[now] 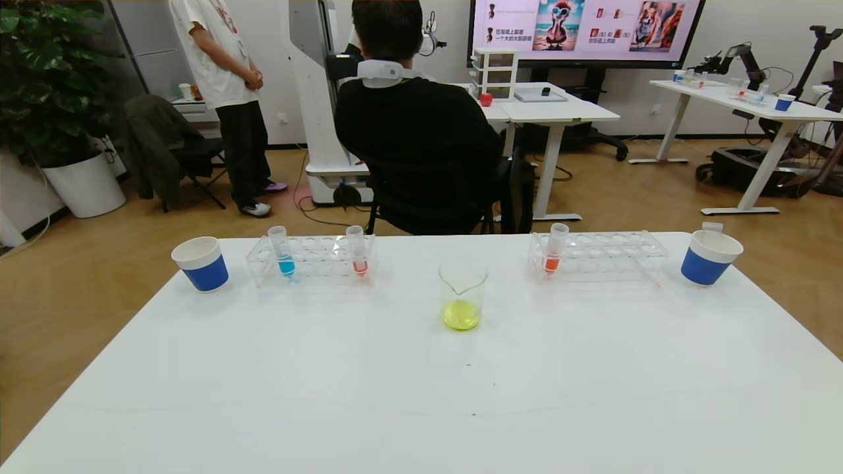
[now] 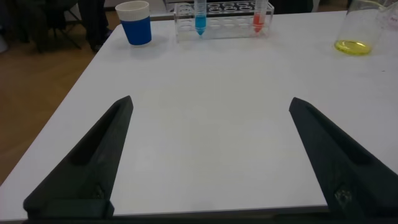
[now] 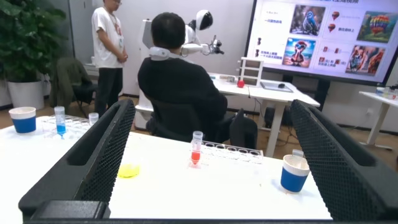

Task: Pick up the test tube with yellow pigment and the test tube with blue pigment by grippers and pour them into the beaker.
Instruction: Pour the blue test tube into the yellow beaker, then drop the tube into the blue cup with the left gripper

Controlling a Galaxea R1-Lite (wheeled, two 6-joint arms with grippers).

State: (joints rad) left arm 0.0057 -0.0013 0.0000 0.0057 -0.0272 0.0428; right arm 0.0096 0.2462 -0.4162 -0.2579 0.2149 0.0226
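Note:
The test tube with blue pigment (image 1: 286,253) stands upright at the left end of the left clear rack (image 1: 316,264); the left wrist view also shows the tube (image 2: 200,18). The beaker (image 1: 463,293) stands mid-table between the racks, with yellow liquid in its bottom. The test tube with yellow pigment is out of view. Neither arm shows in the head view. My left gripper (image 2: 210,102) is open over bare table, well short of the rack. My right gripper (image 3: 212,104) is open too, held back from the right rack (image 3: 239,151), with nothing between its fingers.
Orange-tipped tubes stand in the left rack (image 1: 359,253) and the right rack (image 1: 554,250). Blue-and-white paper cups sit at far left (image 1: 201,263) and far right (image 1: 710,258); a small clear piece pokes above the right cup's rim. A seated person (image 1: 415,131) is behind the table.

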